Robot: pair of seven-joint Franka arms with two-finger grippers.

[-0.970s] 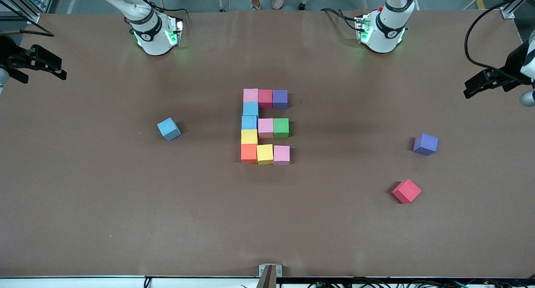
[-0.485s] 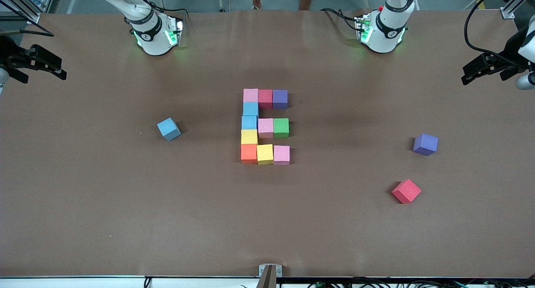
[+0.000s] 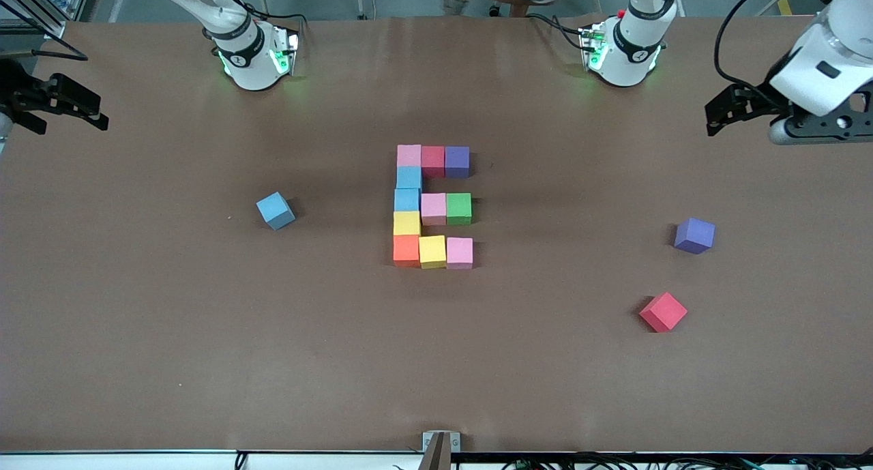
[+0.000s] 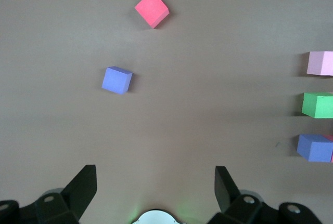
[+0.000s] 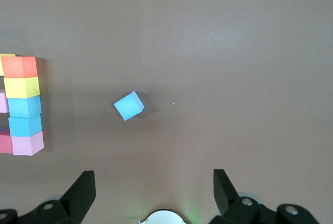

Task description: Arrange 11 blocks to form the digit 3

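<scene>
At the middle of the desk (image 3: 204,333) stands the digit 3 (image 3: 432,207), made of 11 blocks: a column of 5 (pink, blue, blue, yellow, orange) with 3 bars running toward the left arm's end. 3 loose cubes lie apart from it: a blue block (image 3: 275,210) toward the right arm's end, and a purple block (image 3: 694,235) and a red block (image 3: 663,312) toward the left arm's end, the red one nearer the front camera. The left pincer (image 4: 156,190) hangs wide and empty over the desk at its own end. The right pincer (image 5: 154,190) waits, also wide and empty, over its end.
</scene>
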